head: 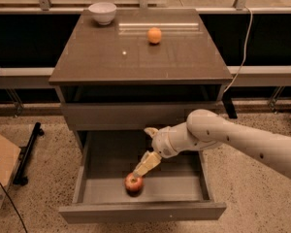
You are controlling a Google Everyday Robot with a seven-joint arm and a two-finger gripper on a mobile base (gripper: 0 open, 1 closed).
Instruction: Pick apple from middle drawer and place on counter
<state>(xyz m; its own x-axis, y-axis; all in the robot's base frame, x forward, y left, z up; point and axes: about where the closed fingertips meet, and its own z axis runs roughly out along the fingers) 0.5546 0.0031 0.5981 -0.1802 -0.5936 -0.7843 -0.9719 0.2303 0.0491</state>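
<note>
The red apple (134,183) lies on the floor of the open middle drawer (179,188), left of centre near the front panel. My gripper (144,166) reaches down into the drawer from the right. Its tan fingertips (141,169) are just above the apple's top right. The dark-brown counter (140,52) is the cabinet's top, above and behind the drawer.
An orange fruit (154,35) and a white bowl (102,12) sit at the back of the counter. A closed drawer front (131,114) is above the open one. A cardboard box (1,171) and a black stand (28,153) are on the floor at left.
</note>
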